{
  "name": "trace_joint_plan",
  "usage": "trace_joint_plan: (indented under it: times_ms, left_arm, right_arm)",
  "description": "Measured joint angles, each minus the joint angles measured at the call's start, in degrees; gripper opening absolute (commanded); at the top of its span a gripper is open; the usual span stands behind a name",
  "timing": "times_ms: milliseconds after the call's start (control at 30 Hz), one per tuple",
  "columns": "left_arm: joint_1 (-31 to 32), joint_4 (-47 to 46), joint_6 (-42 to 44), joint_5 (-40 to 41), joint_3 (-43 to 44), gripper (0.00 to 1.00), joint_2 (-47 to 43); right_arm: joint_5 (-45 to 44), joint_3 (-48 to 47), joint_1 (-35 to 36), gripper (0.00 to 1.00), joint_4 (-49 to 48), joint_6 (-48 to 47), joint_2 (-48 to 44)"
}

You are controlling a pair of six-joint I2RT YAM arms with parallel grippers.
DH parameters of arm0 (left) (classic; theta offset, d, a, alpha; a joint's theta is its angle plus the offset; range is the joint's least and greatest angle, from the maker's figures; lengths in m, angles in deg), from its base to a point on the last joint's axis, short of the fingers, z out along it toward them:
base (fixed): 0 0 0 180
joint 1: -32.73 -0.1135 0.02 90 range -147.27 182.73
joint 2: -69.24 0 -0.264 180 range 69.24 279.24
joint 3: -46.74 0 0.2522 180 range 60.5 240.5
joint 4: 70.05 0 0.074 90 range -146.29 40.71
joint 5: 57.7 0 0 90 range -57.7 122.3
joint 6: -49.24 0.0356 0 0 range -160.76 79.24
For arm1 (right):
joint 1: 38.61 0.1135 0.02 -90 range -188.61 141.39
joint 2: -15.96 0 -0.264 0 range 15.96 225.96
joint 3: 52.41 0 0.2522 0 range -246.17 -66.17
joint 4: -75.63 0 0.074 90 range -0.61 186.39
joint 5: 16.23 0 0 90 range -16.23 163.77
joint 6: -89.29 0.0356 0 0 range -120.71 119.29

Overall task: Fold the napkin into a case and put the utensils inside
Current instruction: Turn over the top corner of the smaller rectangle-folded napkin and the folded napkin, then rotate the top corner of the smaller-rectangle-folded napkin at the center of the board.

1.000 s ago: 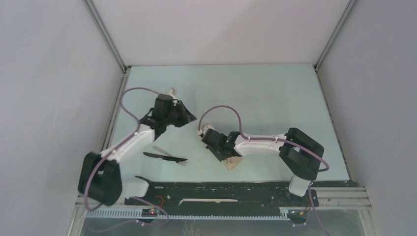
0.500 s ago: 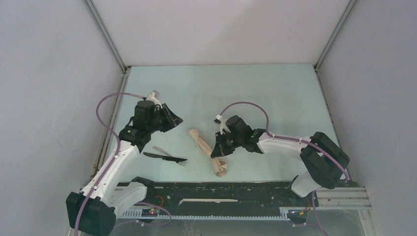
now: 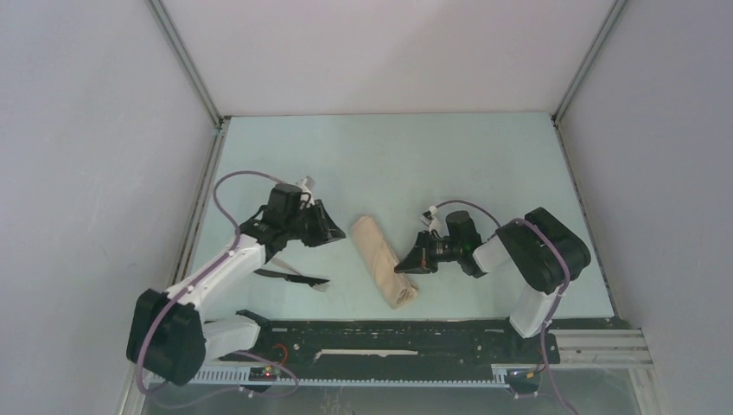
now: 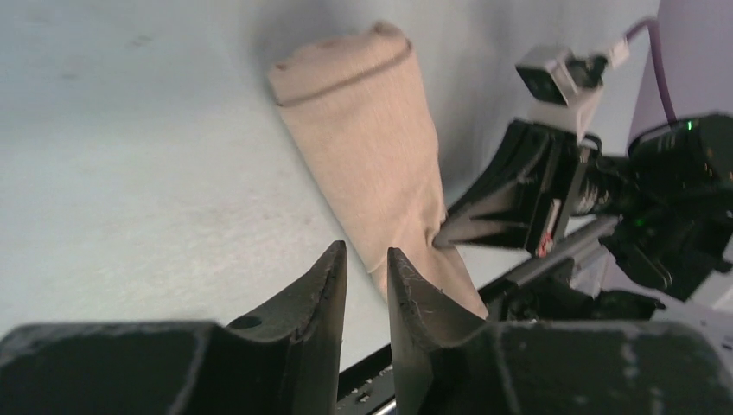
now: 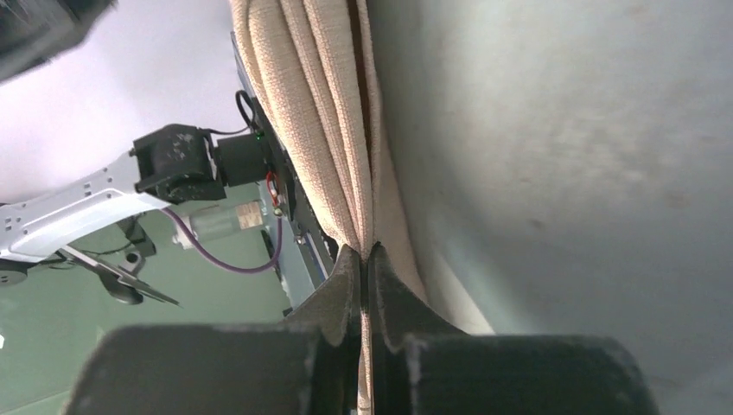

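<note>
Right claw (image 3: 406,266) is pinching the napkin (image 3: 379,252) edge, likely steadying the fold; left claw (image 3: 337,233) is hovering beside it, slightly spread, empty.

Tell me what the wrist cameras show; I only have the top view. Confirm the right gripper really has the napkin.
Observer: Yes. In its wrist view the right gripper is pinched shut on the napkin, and the cloth runs down between the fingertips.
Operator: Report how many layers it has caught.
Observer: Several folded layers bunch together into the pinch. I cannot count them exactly.
Operator: Check the left gripper.
Observer: Its fingers stand slightly apart with nothing between them. The napkin lies ahead of it, and it is not touching the cloth.
</note>
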Motion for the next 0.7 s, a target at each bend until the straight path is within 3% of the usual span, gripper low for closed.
trace_joint_plan:
  times_ms: [133,200,333,533,700]
  left_arm:
    - [4.09,-5.99,-2.14,-4.61,1.11,0.30,8.79]
    - [5.49,-9.01,-3.61,-6.62,2.34,0.28,13.49]
    - [7.61,-15.34,-6.05,-9.53,6.54,0.24,22.08]
    - [8.20,-24.63,-8.96,-12.85,13.03,0.19,33.31]
    - [7.87,-28.92,-10.69,-13.11,13.62,0.15,38.99]
  right_arm:
    - [2.80,0.35,-4.17,0.34,-1.20,-0.72,2.10]
    - [2.86,0.17,-5.75,0.42,1.79,-2.62,1.66]
    - [-2.89,-3.02,-6.49,0.58,22.25,-10.36,-6.93]
    - [-18.29,-12.52,-1.16,0.59,47.10,-20.98,-28.11]
    - [-14.91,-13.27,4.66,0.49,45.88,-20.09,-28.44]
